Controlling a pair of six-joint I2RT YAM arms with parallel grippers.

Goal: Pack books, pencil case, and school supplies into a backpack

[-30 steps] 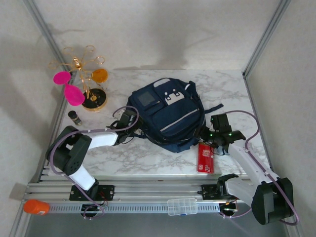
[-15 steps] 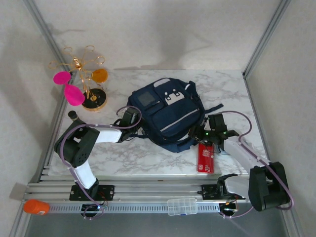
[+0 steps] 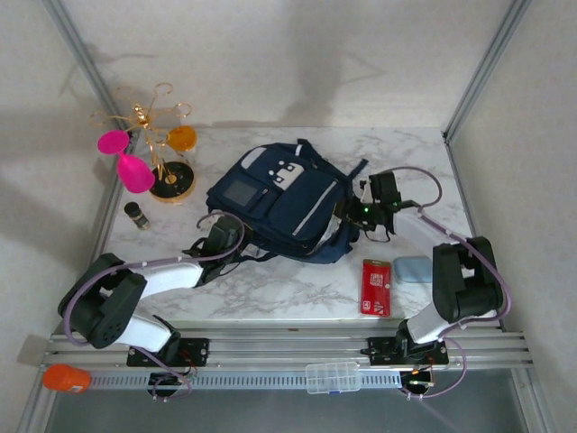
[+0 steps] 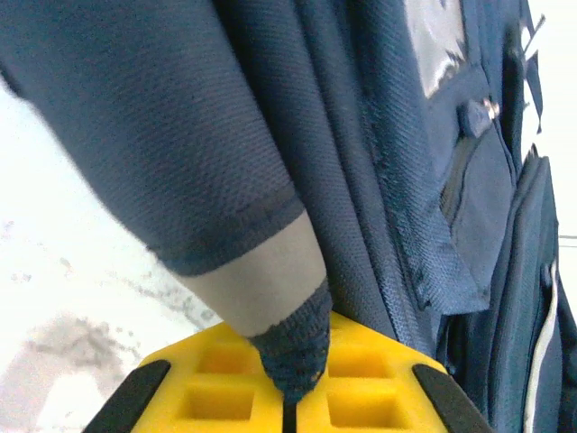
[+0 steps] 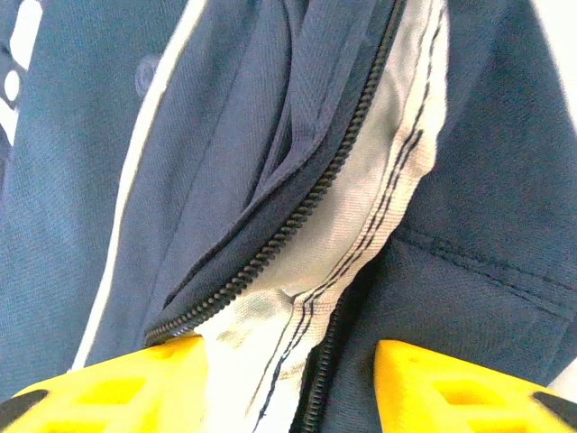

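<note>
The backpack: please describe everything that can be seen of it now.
The backpack is dark navy woven fabric with white stripes, white patches and a grey square panel. It lies slanted on the marble table, a zipper partly open, showing pale lining. The left end effector is shut on a navy strap; the right end effector straddles the open zipper edge, grip unclear.

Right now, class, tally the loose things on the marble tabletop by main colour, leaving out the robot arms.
Navy: 1, the backpack
Red: 1, the flat red packet
Pale blue: 1, the pouch
Gold: 1, the stand hung with pink and orange pieces
Dark: 1, the small cylinder
Total: 5
</note>
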